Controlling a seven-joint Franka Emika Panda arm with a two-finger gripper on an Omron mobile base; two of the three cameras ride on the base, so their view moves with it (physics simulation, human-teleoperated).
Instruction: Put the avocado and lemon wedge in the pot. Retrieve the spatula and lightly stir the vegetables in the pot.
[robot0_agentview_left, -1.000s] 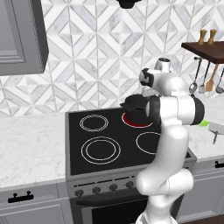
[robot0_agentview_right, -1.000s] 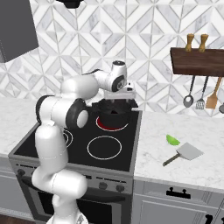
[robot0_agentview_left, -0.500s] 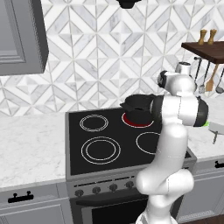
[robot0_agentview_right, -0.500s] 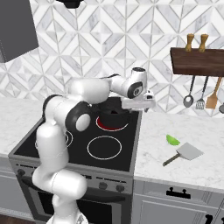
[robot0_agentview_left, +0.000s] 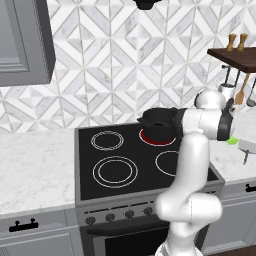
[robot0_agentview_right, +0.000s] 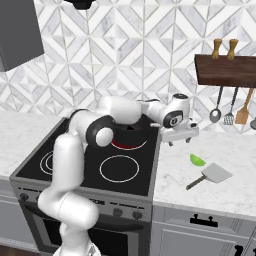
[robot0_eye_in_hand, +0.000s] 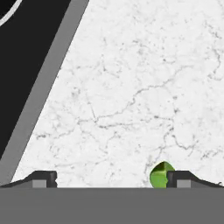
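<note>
Glossy green lemon wedge on veined marble counter, tool spread

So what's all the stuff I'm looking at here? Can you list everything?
Stove: one, black glass top with white burner rings, one ring glowing red, set between the counters.
Pot: one, black, on the glowing back burner.
Lemon wedge: one, bright green, on the counter right of the stove.
Spatula: one, pale grey head with a dark handle, on the counter just beyond the lemon wedge.
Counter: white marble, on both sides of the stove.
Shelf: one, dark wood, on the wall, with two small brown shakers on top.
Hanging utensils: steel ones and one orange-brown, under the shelf.
Wall cabinet: grey, upper left.
Robot arm: one, white.
Hand: one, open, above the counter near the lemon wedge.
</note>
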